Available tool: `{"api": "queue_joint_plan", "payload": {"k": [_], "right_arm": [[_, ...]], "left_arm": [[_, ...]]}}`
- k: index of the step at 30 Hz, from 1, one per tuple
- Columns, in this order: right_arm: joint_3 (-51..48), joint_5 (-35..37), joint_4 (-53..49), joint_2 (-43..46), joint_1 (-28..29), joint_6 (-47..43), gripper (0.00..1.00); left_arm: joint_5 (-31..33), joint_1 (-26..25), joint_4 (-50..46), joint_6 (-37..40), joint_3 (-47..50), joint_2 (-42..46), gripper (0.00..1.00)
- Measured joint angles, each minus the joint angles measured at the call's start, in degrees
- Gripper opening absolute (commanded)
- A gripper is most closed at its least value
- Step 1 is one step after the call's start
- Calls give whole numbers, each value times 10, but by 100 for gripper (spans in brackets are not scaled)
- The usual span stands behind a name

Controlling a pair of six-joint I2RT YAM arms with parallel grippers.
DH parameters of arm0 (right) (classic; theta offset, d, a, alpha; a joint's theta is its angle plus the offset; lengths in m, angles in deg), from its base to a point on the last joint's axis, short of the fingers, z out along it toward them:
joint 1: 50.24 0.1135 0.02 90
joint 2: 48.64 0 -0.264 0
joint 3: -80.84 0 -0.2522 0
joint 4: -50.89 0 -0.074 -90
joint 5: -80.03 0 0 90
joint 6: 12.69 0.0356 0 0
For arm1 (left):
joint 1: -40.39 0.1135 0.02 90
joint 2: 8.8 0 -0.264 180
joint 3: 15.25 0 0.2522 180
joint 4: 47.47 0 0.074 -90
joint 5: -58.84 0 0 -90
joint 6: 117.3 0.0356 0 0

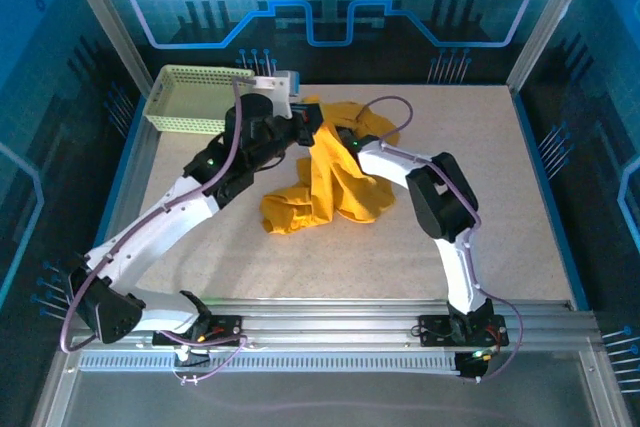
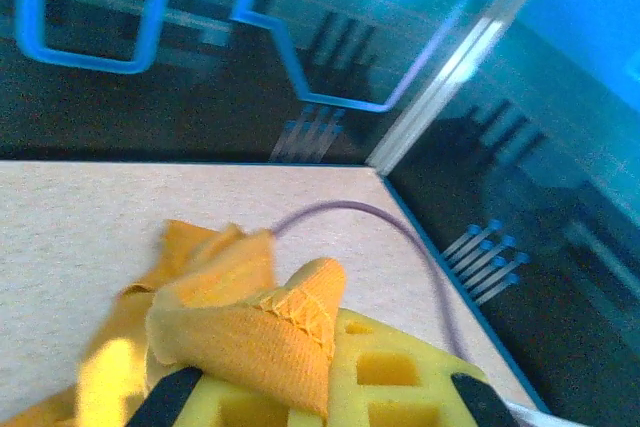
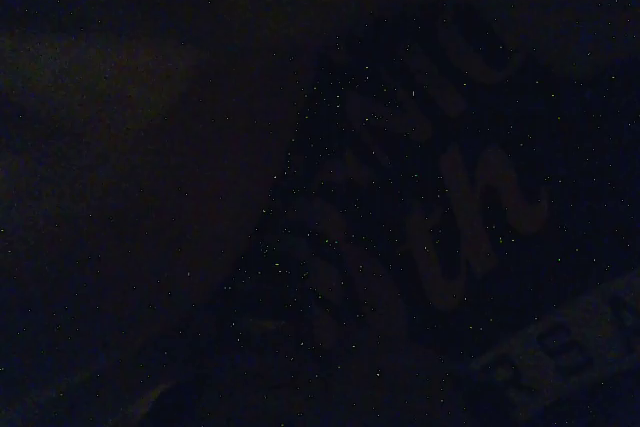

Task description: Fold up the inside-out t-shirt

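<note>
Your left jaws pinch the mustard t-shirt bunched on the counter; your right jaws are clamped on its folds

The left arm and right arm are wearing white shells with black joint housings; a mauve cable is trailing along each, 2 green lights glowing.

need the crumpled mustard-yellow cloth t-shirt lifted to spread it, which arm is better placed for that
Left, probably: the left hand is shut on a fold of the mustard-yellow cloth t-shirt, held off the table. The right hand is shut too, buried in the cloth, its grip unclear.
</note>
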State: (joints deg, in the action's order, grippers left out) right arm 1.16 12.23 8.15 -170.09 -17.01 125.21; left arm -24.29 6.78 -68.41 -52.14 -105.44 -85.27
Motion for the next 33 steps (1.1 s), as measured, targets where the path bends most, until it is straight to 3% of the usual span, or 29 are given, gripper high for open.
{"api": "queue_joint_plan", "payload": {"k": [6, 15, 20, 24, 29, 33], "right_arm": [[-122, -42, 83, 128, 0, -19, 0], [-254, -124, 200, 315, -4, -35, 0], [-269, -181, 231, 373, -10, -49, 0], [-278, -219, 257, 409, -11, -66, 0], [-280, -247, 286, 400, -11, -86, 0], [-304, -272, 325, 382, -10, -103, 0]], "left_arm": [[4, 80, -23, -23, 3, -69, 0], [-21, 141, -133, -38, -53, -300, 5], [-64, 138, -181, -35, -90, -379, 24], [-84, 127, -195, -9, -95, -379, 47], [-126, 86, -105, 28, 6, -282, 82], [-173, 73, -40, 45, 54, -200, 89]]}}
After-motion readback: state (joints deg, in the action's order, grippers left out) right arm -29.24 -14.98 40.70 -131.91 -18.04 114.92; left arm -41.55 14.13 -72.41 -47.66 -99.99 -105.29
